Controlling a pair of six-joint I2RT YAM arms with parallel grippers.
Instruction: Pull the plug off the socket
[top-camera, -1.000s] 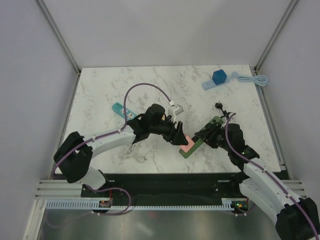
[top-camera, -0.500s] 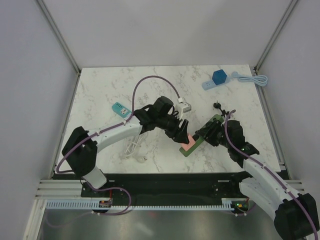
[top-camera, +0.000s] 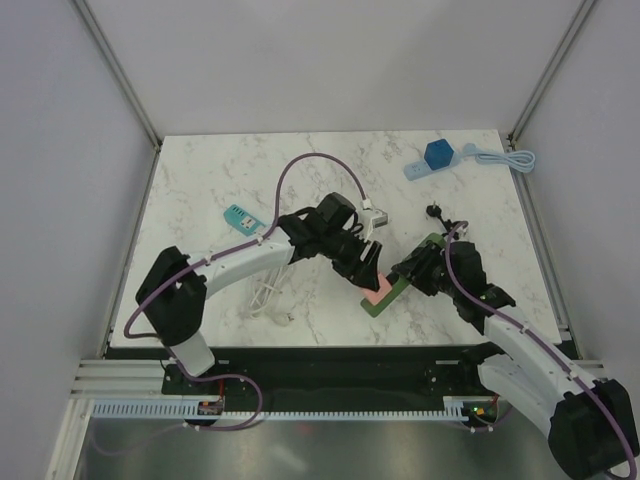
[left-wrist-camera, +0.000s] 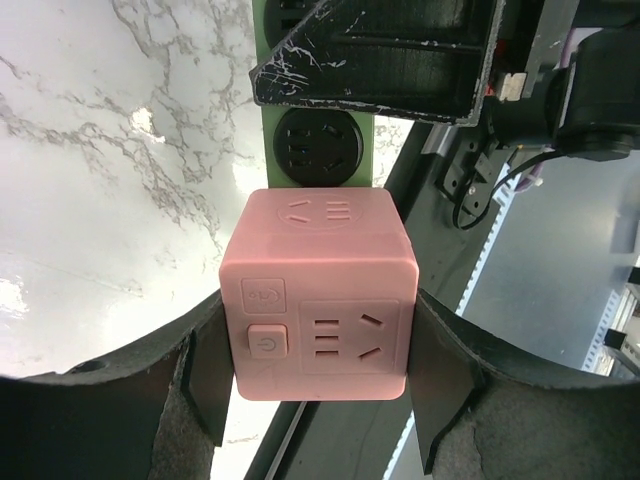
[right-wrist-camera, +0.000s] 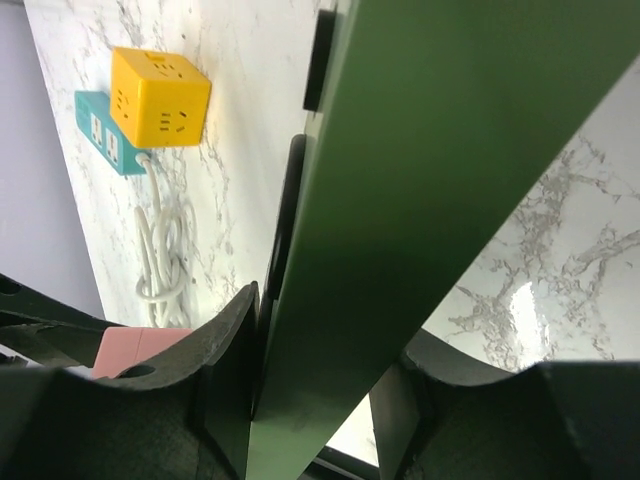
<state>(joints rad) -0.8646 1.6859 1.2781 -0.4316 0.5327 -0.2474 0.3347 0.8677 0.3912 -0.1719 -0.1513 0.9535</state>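
While left pincer (left-wrist-camera: 325, 385) clamps it, pink plug (left-wrist-camera: 318, 290) sits on green socket (right-wrist-camera: 440, 150).

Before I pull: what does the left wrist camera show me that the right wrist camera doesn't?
Only the left wrist: the front of the pink cube plug, with its button and socket holes, clamped in the left claw, and a round black socket just beyond it.
Only the right wrist: a yellow cube on a teal strip, and a coiled white cable.
Both: the green power strip gripped by the right claw, part of the pink cube plug, and the marble table.
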